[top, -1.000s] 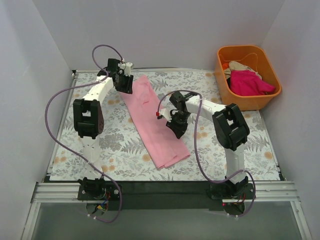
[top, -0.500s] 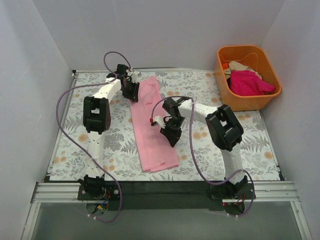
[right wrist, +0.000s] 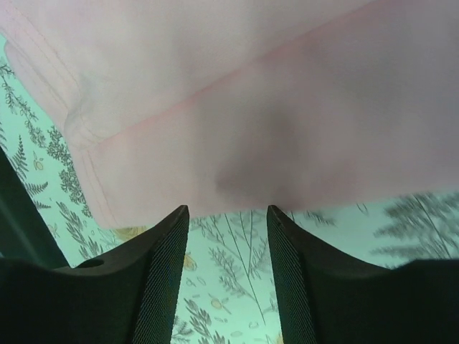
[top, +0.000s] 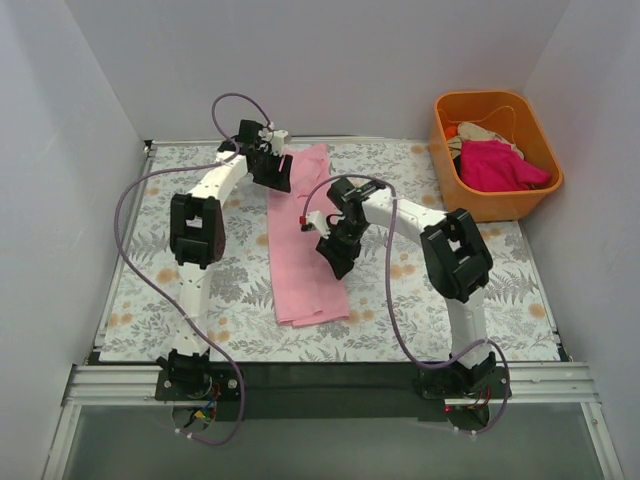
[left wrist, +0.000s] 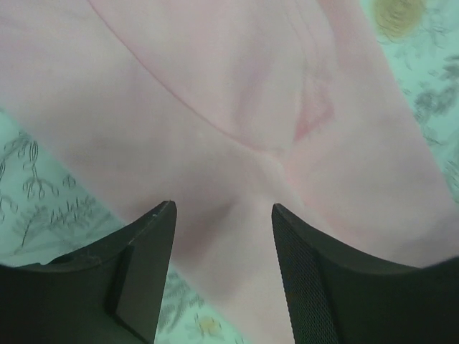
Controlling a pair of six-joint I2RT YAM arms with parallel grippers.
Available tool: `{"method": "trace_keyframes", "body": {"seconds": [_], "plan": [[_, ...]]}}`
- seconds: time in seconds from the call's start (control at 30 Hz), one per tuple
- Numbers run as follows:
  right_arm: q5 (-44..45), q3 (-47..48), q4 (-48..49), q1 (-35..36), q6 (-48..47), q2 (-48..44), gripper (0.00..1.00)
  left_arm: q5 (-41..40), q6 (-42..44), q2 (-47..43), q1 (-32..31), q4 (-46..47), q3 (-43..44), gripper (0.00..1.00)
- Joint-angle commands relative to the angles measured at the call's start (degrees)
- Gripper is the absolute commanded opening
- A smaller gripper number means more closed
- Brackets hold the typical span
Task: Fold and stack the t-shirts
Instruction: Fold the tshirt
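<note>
A light pink t-shirt [top: 303, 235] lies on the table folded into a long narrow strip that runs from far to near. My left gripper [top: 279, 171] is open at its far end, low over the cloth, and the pink cloth [left wrist: 237, 107] fills the left wrist view between the fingers [left wrist: 143, 265]. My right gripper [top: 336, 256] is open at the strip's right edge, with the cloth's edge [right wrist: 237, 122] just beyond its fingertips [right wrist: 161, 272]. A magenta shirt [top: 500, 165] and a cream shirt [top: 480, 130] lie in the tub.
An orange plastic tub [top: 441, 150] stands at the far right of the table. The floral tablecloth [top: 180, 300] covers the table top. White walls close in on the left, back and right.
The pink strip has swung from a diagonal to nearly straight, its near end moving left. My left gripper has moved right along the far end, and my right gripper has moved left.
</note>
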Motion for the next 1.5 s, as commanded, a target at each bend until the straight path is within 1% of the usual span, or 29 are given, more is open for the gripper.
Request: {"method": "trace_keyframes", "body": {"seconds": [0.0, 0.07, 0.1, 0.13, 0.17, 0.2, 0.23, 0.27, 0.3, 0.33, 0.37, 0.4, 0.43, 0.47, 0.5, 0.53, 0.57, 0.63, 0.7, 0.77, 0.8, 0.83, 0.9, 1.0, 1.03, 1.07, 1.27, 1.4, 1.47], "plan": [[0.43, -2.15, 1.77, -0.77, -3.26, -11.62, 0.48, 6.59, 1.09, -18.08, 1.28, 3.54, -6.07, 0.52], [0.50, -5.31, 2.21, 0.19, -4.57, -15.68, 0.47, 11.68, 4.60, -24.43, 1.64, 3.54, -11.62, 0.51], [1.38, -9.50, 2.82, 1.50, -6.14, -19.87, 0.48, 13.79, 6.87, -27.59, 1.81, 3.28, -18.35, 0.50], [2.17, -11.80, 3.70, 2.13, -7.03, -22.09, 0.47, 14.86, 9.51, -34.59, 2.07, 3.63, -23.11, 0.50], [3.04, -14.00, 4.32, 2.83, -7.65, -24.03, 0.48, 14.70, 12.41, -37.70, 2.08, 3.63, -26.90, 0.50], [3.92, -18.11, 4.76, 3.62, -9.13, -25.87, 0.48, 15.39, 14.44, -40.34, 2.34, 2.06, -29.99, 0.50], [4.72, -19.90, 5.81, 4.06, -9.76, -29.20, 0.49, 17.57, 16.89, -45.24, 3.21, -0.48, -35.06, 0.49], [5.94, -22.18, 6.60, 4.50, -10.11, -30.97, 0.49, 20.90, 23.27, -47.29, 3.31, -6.33, -37.20, 0.48], [6.82, -25.94, 7.57, 5.11, -11.68, -34.21, 0.52, 21.98, 26.99, -49.84, 3.31, -9.26, -40.10, 0.47], [8.14, -28.59, 10.36, 5.73, -12.39, -35.90, 0.53, 22.51, 30.42, -52.30, 3.22, -11.03, -45.61, 0.47], [9.28, -30.79, 12.65, 6.26, -13.18, -37.65, 0.55, 22.17, 34.19, -57.54, 3.13, -11.83, -48.97, 0.47], [11.64, -33.07, 14.59, 7.74, -14.15, -41.06, 0.58, 22.16, 35.71, -59.86, 3.13, -12.97, -51.79, 0.47], [13.15, -38.14, 19.74, 8.97, -16.07, -42.84, 0.59, 22.25, 38.77, -62.06, 2.96, -14.29, -54.34, 0.47], [14.47, -40.54, 22.14, 9.94, -17.22, -44.51, 0.59, 22.51, 42.63, -66.34, 2.52, -16.48, -59.84, 0.47], [15.70, -42.92, 24.25, 11.43, -18.28, -47.31, 0.58, 21.82, 48.24, -68.56, 2.08, -19.19, -62.60, 0.47], [15.97, -46.33, 26.62, 12.06, -19.77, -48.30, 0.58, 21.20, 49.51, -71.28, 1.03, -19.22, -65.76, 0.47], [16.67, -47.59, 29.35, 12.67, -20.04, -48.83, 0.58, 20.76, 50.57, -76.01, 0.50, -18.61, -70.23, 0.47], [16.94, -49.00, 31.82, 14.52, -20.13, -48.92, 0.55, 20.49, 53.91, -80.34, -0.99, -18.26, -74.03, 0.47], [15.72, -52.33, 37.44, 15.48, -21.36, -50.40, 0.53, 20.32, 56.10, -85.07, -2.22, -17.55, -78.43, 0.45], [14.31, -56.01, 41.57, 16.10, -23.11, -51.99, 0.52, 20.23, 60.85, -87.73, -3.63, -16.77, -81.50, 0.43], [13.17, -57.69, 45.68, 16.98, -24.86, -53.74, 0.50, 20.23, 62.69, -88.79, -3.98, -15.98, -84.48, 0.42], [12.99, -58.92, 47.72, 17.33, -25.93, -54.45, 0.49, 20.32, 65.93, -90.71, -5.03, -15.27, -86.08, 0.41], [13.07, -61.64, 50.54, 18.47, -29.08, -54.98, 0.48, 20.23, 67.71, -92.22, -6.18, -12.21, -90.02, 0.38], [13.78, -64.37, 53.27, 18.92, -32.60, -54.55, 0.48, 18.48, 68.42, -93.28, -9.78, -6.49, -94.16, 0.37], [13.78, -64.73, 53.89, 18.92, -33.31, -54.37, 0.49, 16.65, 68.16, -92.41, -12.14, -5.00, -94.96, 0.37], [13.78, -65.00, 54.07, 19.09, -33.93, -53.93, 0.50, 15.76, 66.50, -91.88, -13.20, -1.85, -95.66, 0.36], [14.13, -66.23, 55.74, 20.15, -35.78, -52.18, 0.52, 12.24, 61.40, -89.41, -19.62, 7.91, -99.27, 0.40], [14.74, -66.15, 55.92, 20.41, -36.31, -49.63, 0.47, 9.69, 59.29, -88.54, -24.45, 12.32, -101.64, 0.44], [14.66, -65.88, 55.74, 20.50, -36.39, -48.58, 0.45, 8.81, 59.02, -87.66, -25.69, 14.34, -102.43, 0.45]]}}
